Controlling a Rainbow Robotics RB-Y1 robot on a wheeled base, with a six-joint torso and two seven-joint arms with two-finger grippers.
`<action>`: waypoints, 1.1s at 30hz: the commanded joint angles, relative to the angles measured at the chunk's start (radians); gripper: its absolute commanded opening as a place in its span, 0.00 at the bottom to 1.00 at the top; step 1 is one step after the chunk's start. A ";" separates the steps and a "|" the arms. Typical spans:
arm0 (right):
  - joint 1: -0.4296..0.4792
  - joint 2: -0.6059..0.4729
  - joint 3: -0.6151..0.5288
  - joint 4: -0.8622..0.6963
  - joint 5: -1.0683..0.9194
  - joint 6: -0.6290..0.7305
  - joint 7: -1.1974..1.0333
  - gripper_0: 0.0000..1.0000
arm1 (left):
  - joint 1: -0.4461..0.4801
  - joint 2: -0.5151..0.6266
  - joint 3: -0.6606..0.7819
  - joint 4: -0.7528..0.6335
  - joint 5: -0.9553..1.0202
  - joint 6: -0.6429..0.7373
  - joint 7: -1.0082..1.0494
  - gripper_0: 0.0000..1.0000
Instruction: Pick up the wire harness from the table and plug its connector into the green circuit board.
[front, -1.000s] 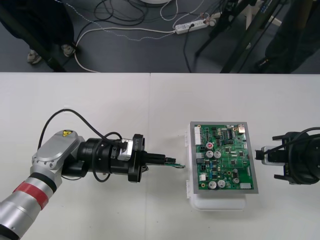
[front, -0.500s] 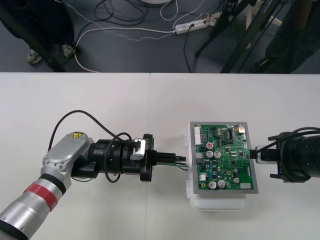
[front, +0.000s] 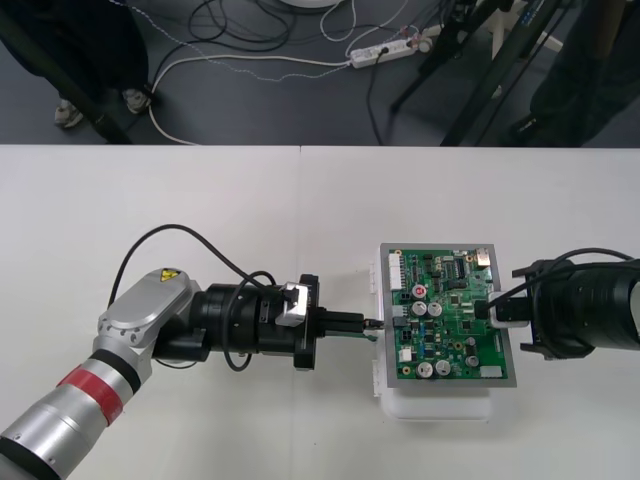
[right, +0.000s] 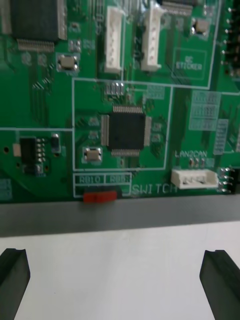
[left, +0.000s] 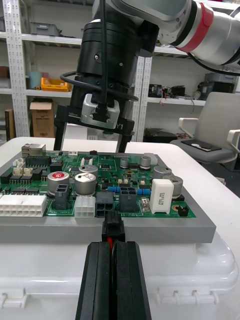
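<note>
The wire harness (front: 371, 327) is at the left edge of the green circuit board (front: 455, 318), pinched at the tip of the left gripper (front: 366, 325). The right gripper (front: 492, 309) hangs over the board's right edge, and the white base (front: 436, 406) rests on the table (front: 200, 200).

In the right wrist view, the right gripper (right: 116, 255) has its fingers (right: 14, 280) spread wide, with nothing between them, just short of the green circuit board (right: 50, 75).

In the left wrist view, the left gripper (left: 111, 247) is pressed closed on a red wire (left: 107, 241) behind the black plug (left: 113, 229). The plug is at the green circuit board's gray rim, just short of a black header (left: 104, 202); it is not yet seated. The right gripper (left: 90, 149) stands spread over the far side.
</note>
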 joint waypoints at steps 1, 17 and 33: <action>-0.023 0.024 0.035 -0.005 0.026 -0.004 -0.010 1.00 | -0.042 -0.029 -0.021 -0.008 0.020 0.042 -0.067 0.00; -0.013 0.071 0.049 -0.005 0.049 -0.004 -0.045 1.00 | -0.048 -0.059 -0.027 -0.008 0.018 0.069 -0.070 0.00; -0.013 0.080 0.052 -0.005 0.011 -0.004 -0.066 1.00 | -0.050 -0.054 -0.034 -0.008 0.000 0.069 -0.070 0.00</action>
